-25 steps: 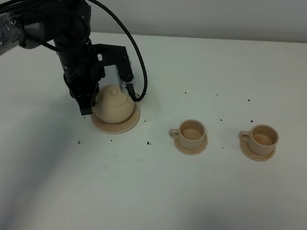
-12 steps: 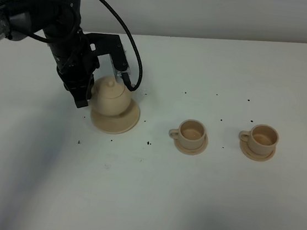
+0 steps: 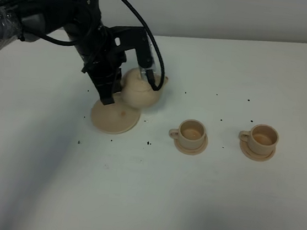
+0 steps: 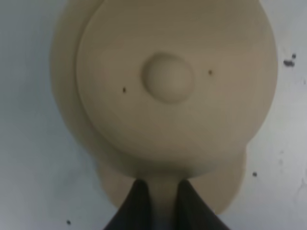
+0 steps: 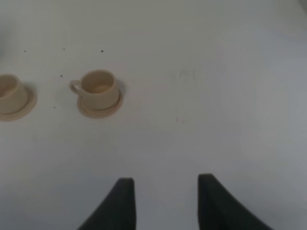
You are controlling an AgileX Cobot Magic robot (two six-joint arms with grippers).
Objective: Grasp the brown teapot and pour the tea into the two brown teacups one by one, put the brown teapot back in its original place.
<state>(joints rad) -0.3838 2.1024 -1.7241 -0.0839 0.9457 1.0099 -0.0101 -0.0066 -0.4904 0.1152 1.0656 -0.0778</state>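
From the high view, working back from the near edge: the table point(image 3: 188, 202) is bare in front, with a few dark specks scattered further in. Next comes the row of 3 tan pieces. The big saucer point(image 3: 114, 120) lies uncovered, which I read as the teapot's home spot left free for the return. At 3 o'clock from it sits the first cup point(image 3: 191, 131) on its small saucer, and further along at 3 o'clock, well apart, is the second cup point(image 3: 264, 136). Both stand upright with their handles at 9 o'clock. I cannot tell whether either holds tea.

The teapot point(image 3: 137, 94) hangs at 1 o'clock from the big saucer, off its surface as far as I can judge. Its spout points toward the cups, which suits a carry over to the first cup for pouring. It looks roughly level, so nothing should spill yet.

The left gripper point(image 4: 161, 194) has the teapot. In the wrist view the 2 dark fingers point(image 4: 139, 203) sit close together, with the tan handle pinched between them and the lid knob point(image 4: 168, 76) straight ahead. Holding by the handle leaves the spout free to tip.

The right gripper point(image 5: 165, 187) is partly open with nothing between its fingers. It hovers over bare table, with the cups in its view further off.
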